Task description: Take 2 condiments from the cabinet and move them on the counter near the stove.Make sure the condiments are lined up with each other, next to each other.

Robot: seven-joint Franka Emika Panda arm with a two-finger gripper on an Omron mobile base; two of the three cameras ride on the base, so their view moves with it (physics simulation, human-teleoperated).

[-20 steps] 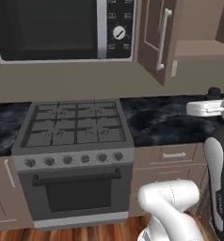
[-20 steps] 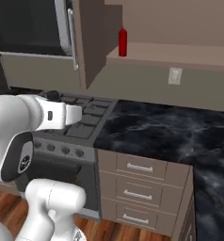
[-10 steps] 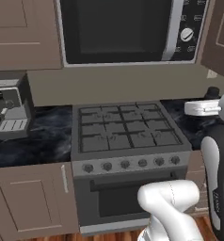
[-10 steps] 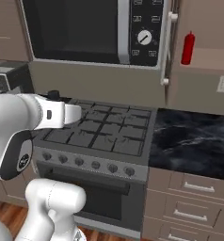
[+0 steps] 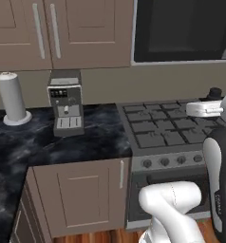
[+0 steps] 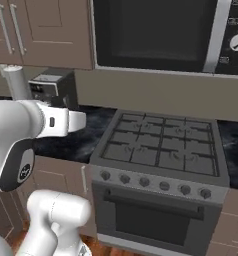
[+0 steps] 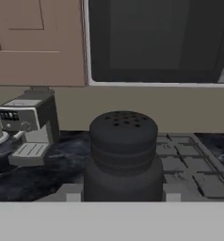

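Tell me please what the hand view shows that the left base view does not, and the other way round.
Hand view: a dark shaker with a perforated lid, close up in the shut gripper.

Left base view: the stove's knobs and the base cabinet door below.

Both: the paper towel roll, the coffee machine, the stove grates, the microwave and the brown wall cabinets.
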